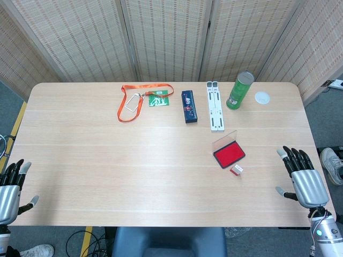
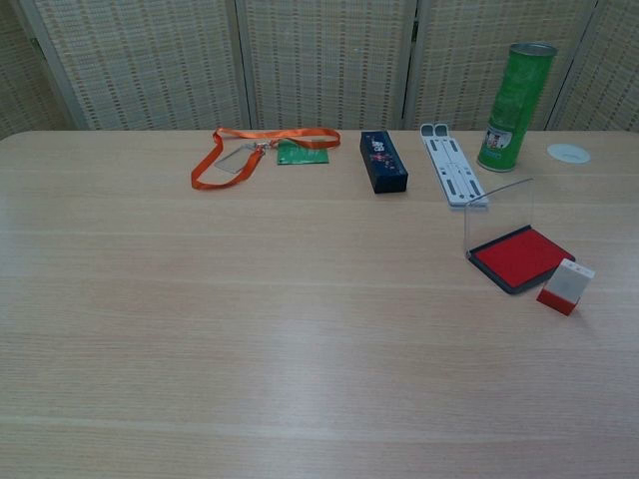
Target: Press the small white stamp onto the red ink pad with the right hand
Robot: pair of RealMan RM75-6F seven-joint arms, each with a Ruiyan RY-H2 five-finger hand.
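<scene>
light: bright and even in both views | shadows: small and soft | glare: pale shine on the light wooden table (image 2: 250,379) near the chest camera | focus: sharp, no blur

surface (image 1: 107,171): pale wood grain, light beige
pad (image 2: 521,255): bright red ink face, dark frame, clear lid
stamp (image 2: 565,286): white top, red base
lanyard (image 2: 262,143): orange strap, green card
box (image 2: 383,161): dark navy with small red and white print
can (image 2: 511,106): green with silver rim
stand (image 2: 451,170): white
cap (image 2: 568,153): white
left hand (image 1: 10,187): silver, black fingers with pale tips
right hand (image 1: 303,176): silver, black fingers
screen (image 1: 171,37): tan woven slats
</scene>
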